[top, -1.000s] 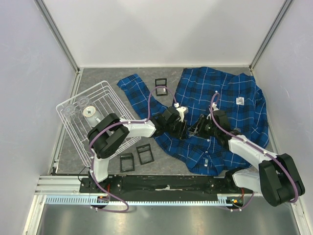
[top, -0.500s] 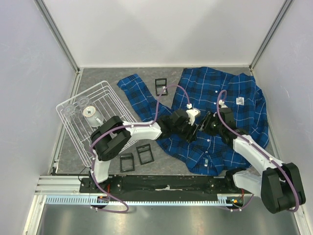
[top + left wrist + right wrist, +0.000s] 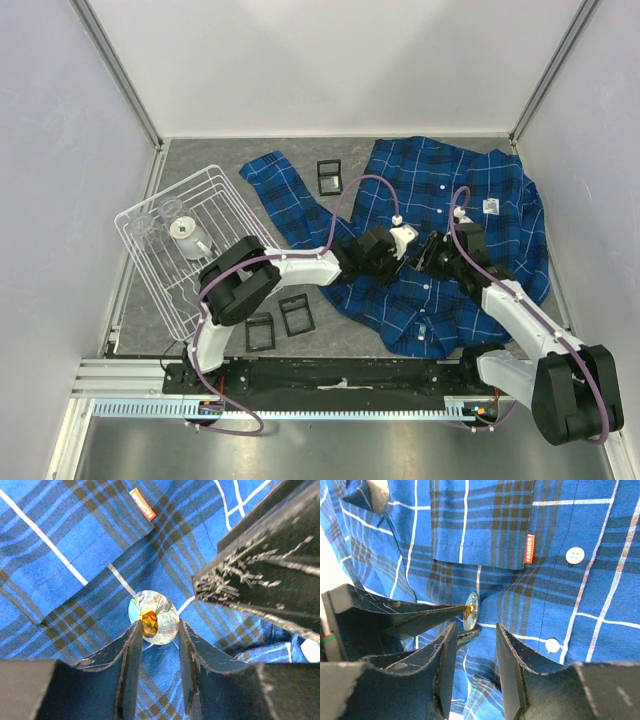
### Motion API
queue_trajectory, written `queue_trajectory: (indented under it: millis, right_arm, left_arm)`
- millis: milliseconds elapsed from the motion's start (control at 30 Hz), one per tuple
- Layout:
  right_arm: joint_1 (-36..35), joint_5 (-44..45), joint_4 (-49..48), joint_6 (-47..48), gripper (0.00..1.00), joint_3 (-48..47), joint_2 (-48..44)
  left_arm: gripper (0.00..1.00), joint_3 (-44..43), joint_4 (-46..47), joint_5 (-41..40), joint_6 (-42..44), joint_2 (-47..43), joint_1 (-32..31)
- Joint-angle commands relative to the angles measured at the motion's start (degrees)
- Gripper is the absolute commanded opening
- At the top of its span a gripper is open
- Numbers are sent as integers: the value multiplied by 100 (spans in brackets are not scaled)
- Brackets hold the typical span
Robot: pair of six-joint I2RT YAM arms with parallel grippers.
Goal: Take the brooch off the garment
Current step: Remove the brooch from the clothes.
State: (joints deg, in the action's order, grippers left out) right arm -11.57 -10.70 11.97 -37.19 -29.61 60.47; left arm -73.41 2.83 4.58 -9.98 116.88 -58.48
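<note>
The left gripper (image 3: 159, 625) has its jaws set narrowly on either side of the brooch's (image 3: 159, 609) near rim. The tips touch it or very nearly do, but I cannot tell whether they actually pinch it. The brooch, a round shiny disc with an amber middle, sits right at those tips, already off the shirt (image 3: 60, 540). Further out past it lies a small red label (image 3: 142, 504). The right gripper (image 3: 475, 629) faces in from the other side, just beside the left one, with its jaws apart and holding nothing.

Over the last second both arms have slid sideways across the shirt, from nearer its front edge toward the chest, and they now meet at the brooch. By my reading the approach is done, and the pull that frees the brooch is done too.
</note>
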Motion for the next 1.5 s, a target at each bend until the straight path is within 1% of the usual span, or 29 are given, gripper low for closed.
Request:
queue_trajectory:
  millis: [0, 133, 167, 200, 267, 300, 367, 400, 467, 500, 533, 733, 800, 933, 1033, 1067, 1133, 1167, 1267, 1467]
  right_arm:
    - [24, -239, -45, 483, 43, -19, 166]
    - [15, -581, -19, 722, 41, -133, 570]
    - [23, -643, -71, 739, 41, -133, 606]
    - [15, -714, -98, 757, 40, -142, 633]
    - [15, -810, -150, 775, 39, -142, 694]
    - [15, -837, -168, 775, 39, -151, 703]
    - [6, -890, -195, 792, 38, -186, 747]
    - [15, -881, -186, 801, 37, -195, 747]
    - [15, -873, -186, 810, 36, -221, 730]
    - [15, -872, -186, 810, 36, -221, 730]
    - [15, -872, -186, 810, 35, -230, 730]
    - [-11, -820, -221, 845, 31, -256, 887]
    - [-47, -820, -309, 810, 29, -265, 949]
    - [-143, -715, -484, 749, 27, -326, 1169]
    - [-213, -697, -625, 661, 24, -370, 1292]
    - [-231, -679, -660, 634, 24, -379, 1336]
    - [-258, -697, -748, 582, 23, -406, 1476]
    - [-275, -688, -775, 555, 23, -414, 1520]
    - [-284, -679, -863, 502, 21, -423, 1661]
    - [-293, -635, -863, 458, 20, -432, 1644]
  left_arm:
    - [36, -253, 25, -440, 189, 28, 12]
    - [30, -183, -28, -449, 154, -86, 12]
    - [29, -183, -54, -580, 145, -121, 12]
    - [23, -174, -89, -572, 154, -139, 12]
    - [20, -148, -98, -563, 154, -174, 12]
    - [14, -148, -125, -529, 154, -200, 12]
    - [10, -130, -125, -493, 119, -236, 12]
    - [8, -130, -125, -276, 101, -262, 12]
    - [7, -174, -239, -107, 31, -254, 38]
    - [6, -235, -248, 102, -4, -245, 47]
    - [6, -262, -465, 192, -109, -210, 64]
    - [4, -227, -591, 737, -443, -174, 284]
    - [4, -157, -494, 973, -505, -166, 346]
    - [6, -104, -354, 1194, -707, -122, 442]
    - [12, -25, -309, 1308, -839, -95, 495]
    - [17, -7, -118, 1317, -883, -78, 530]
    - [23, 63, -2, 1361, -971, -60, 548]
    - [29, 89, 33, 1388, -997, -60, 548]
    - [36, 133, 139, 1414, -1050, -51, 557]
    - [36, 143, 236, 1283, -1068, 1, 557]
